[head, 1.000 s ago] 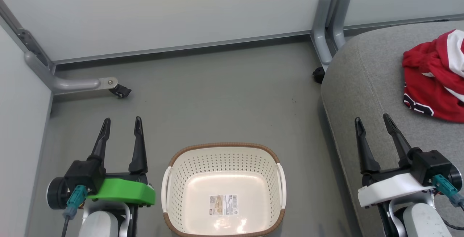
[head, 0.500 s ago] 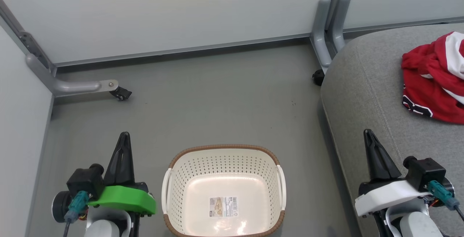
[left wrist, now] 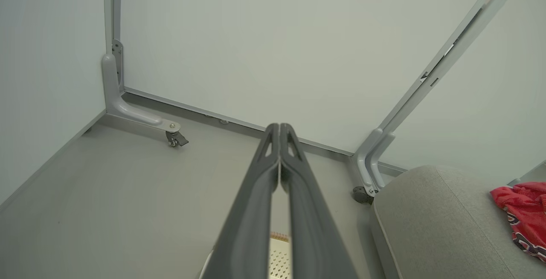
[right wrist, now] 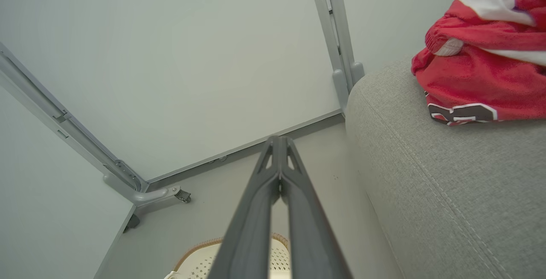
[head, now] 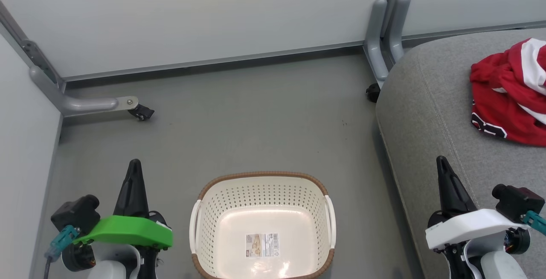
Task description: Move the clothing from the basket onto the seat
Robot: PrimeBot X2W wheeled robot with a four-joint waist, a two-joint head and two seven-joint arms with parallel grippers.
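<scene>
Grey floor (head: 256, 112) runs back to pale wall panels (head: 192, 14) set in grey metal frames (head: 377, 36), one foot of which ends in a small black caster (head: 143, 111). At the bottom centre of the head view the basket (head: 262, 174) stands upright on the floor, its bare bottom showing a barcode sticker (head: 262, 245). The seat (head: 426, 112) rises on the robot's right, apart from the basket. The clothing (head: 507, 100) lies on the seat in a crumpled red heap with white stripes, well away from the basket and near the right edge of the head view. Black-and-white lettering shows on its lower fold. The left gripper (head: 135, 163) hovers over the floor just left of the basket, its fingers (head: 132, 189) pressed together to a single point and holding nothing. The right gripper (head: 441, 159) hovers by the seat's near edge, short of the clothing, likewise closed tip to tip and empty. In each wrist view the two fingers meet at their tips.
</scene>
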